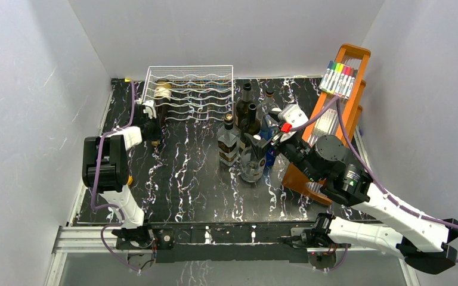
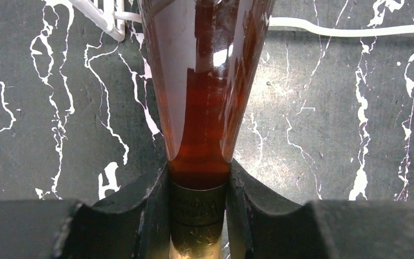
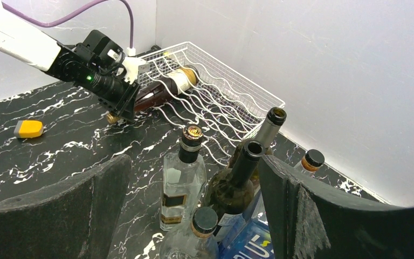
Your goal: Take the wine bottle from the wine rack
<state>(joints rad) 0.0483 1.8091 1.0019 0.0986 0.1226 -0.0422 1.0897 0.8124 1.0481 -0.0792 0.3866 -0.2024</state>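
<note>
The silver-white wire wine rack (image 1: 194, 89) stands at the back left of the black marble table. An amber wine bottle (image 1: 163, 94) with a cream label lies in its leftmost cradle, neck pointing toward the front. My left gripper (image 1: 152, 127) is shut on the bottle's neck; in the left wrist view both fingers (image 2: 153, 210) press the gold-foiled neck of the bottle (image 2: 205, 81). The right wrist view shows this grasp (image 3: 119, 97) at the front of the rack (image 3: 232, 97). My right gripper (image 1: 266, 143) is open and empty, hovering over a group of standing bottles.
Several upright bottles (image 1: 241, 134) stand mid-table, right of the rack, under my right gripper (image 3: 194, 216). A tall orange wooden rack with coloured markers (image 1: 337, 101) stands at the right. A small yellow and grey object (image 3: 28, 128) lies on the table near the left.
</note>
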